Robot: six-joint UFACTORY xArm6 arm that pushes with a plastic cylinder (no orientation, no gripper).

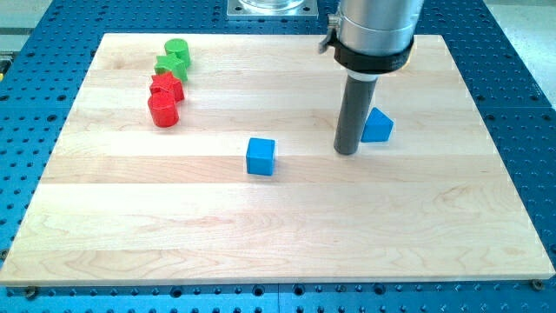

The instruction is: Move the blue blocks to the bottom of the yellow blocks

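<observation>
So you've got a pale wooden board (261, 226) sitting on a blue perforated metal table (521, 78), and your straight dark rod hangs down from its silver and black housing (375, 35) near the view's top right. My tip (347, 152) is down on the wood, right next to the blue block on the right (377, 126), which looks like a wedge or triangular piece. The rod stands just off that block's left edge, and honestly you can't tell from this angle whether they're actually touching or there's a sliver of gap. There's nothing to clench or release here, it's just a bare rod, so it isn't holding anything. The other task piece, a blue cube (261, 156), sits apart to the view's left of the tip and slightly lower, roughly mid-board, with open wood all around it. Up in the view's top left there's a tight little column of four blocks: a green cylinder (177, 49) at the top, a green star-ish block (171, 66) just under it, then a red star-ish block (166, 87), and a red cylinder (162, 110) at the bottom. Those four look like they're touching or very nearly so. Both blue blocks are well away from that cluster.
</observation>
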